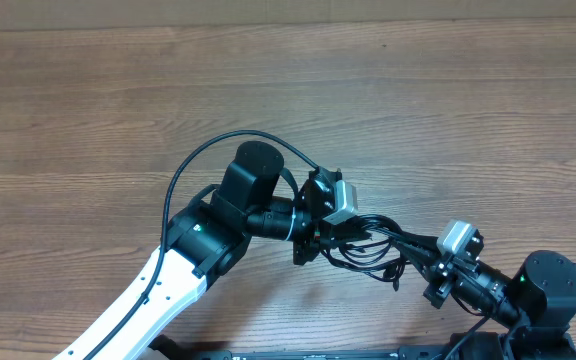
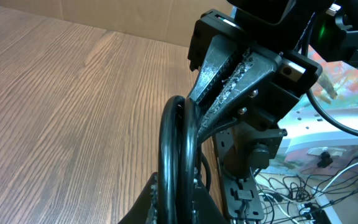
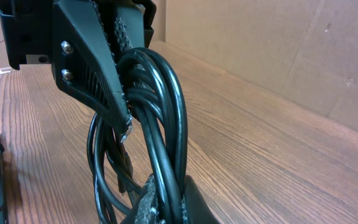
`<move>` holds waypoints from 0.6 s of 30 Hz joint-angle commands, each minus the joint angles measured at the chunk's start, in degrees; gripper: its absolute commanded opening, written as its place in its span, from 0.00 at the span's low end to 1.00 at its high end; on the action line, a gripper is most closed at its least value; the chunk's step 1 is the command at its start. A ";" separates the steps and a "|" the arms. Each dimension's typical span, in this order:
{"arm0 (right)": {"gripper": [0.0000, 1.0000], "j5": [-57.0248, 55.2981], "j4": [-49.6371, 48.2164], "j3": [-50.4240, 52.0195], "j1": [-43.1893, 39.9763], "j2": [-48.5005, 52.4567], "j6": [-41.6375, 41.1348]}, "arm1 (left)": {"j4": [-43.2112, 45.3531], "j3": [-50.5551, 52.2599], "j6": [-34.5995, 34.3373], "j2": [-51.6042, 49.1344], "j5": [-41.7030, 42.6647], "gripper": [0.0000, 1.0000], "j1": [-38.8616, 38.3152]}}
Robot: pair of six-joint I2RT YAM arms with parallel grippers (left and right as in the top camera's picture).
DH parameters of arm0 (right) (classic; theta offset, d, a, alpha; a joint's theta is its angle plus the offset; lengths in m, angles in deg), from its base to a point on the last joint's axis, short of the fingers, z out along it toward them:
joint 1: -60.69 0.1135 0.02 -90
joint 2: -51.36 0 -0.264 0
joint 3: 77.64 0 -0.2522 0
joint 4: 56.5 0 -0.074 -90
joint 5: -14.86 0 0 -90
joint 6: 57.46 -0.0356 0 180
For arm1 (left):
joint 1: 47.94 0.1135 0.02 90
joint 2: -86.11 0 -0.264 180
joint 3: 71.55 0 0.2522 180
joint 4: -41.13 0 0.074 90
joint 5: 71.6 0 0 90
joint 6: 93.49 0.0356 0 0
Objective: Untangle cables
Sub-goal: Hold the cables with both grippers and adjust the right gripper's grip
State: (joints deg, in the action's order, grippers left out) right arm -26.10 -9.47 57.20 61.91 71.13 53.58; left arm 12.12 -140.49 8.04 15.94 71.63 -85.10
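Now the left pincer (image 2: 176, 190) and the right pincer (image 3: 166, 200) each grip the bunched cables (image 3: 166, 106), tips facing closely, arms reaching inward over the tabletop (image 1: 118, 100).

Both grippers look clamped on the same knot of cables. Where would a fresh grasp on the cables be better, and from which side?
Probably one outer loop, not the whole bundle. The left gripper and right gripper both pinch bunched strands of the cables close together. The loops bulge sideways between them, so come from above, jaws across a single strand.
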 commanded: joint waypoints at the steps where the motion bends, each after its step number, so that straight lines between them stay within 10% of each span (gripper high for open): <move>1: 0.03 1.70 0.26 -0.48 0.33 -0.07 -0.28 | 1.33 -1.29 0.04 0.44 0.92 0.06 -0.48; 8: 0.04 0.98 0.52 -0.48 0.33 0.09 -0.28 | 3.85 -1.29 0.04 0.44 9.14 0.33 -0.48; 18: 0.04 1.07 0.42 -0.48 0.33 2.71 -0.28 | 3.87 -1.29 0.07 0.44 10.38 0.10 -0.46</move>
State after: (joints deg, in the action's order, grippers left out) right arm -24.44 -8.66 57.20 61.97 72.44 53.64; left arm 15.84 -140.49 7.67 15.94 77.93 -85.02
